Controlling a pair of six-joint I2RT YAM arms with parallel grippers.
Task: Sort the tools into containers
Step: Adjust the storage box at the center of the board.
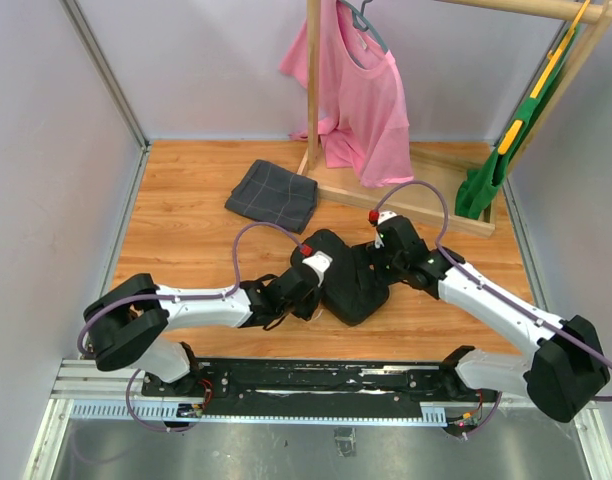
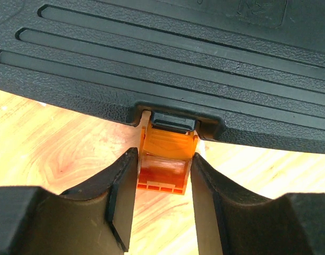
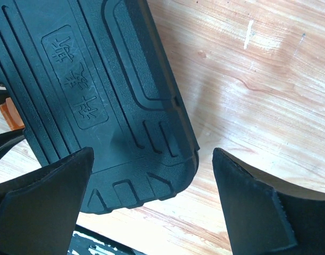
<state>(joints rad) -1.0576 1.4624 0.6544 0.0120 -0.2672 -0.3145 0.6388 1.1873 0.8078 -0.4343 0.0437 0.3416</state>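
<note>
Opening the tool case (image 2: pixel 162 64): left gripper (image 2: pixel 164 155), jaws narrow, pinches its orange clasp (image 2: pixel 165 164); right gripper (image 3: pixel 153 154), jaws wide. Levering the clasp up likely follows.

A folded dark grey checked cloth (image 1: pixel 273 193) lies on the wooden worktop (image 1: pixel 186 250), upper centre-left of the frame. Right of it a pink shirt (image 1: pixel 361 100) hangs from a wooden rack (image 1: pixel 313 80). A green garment (image 1: pixel 483 185) hangs at upper right.
</note>
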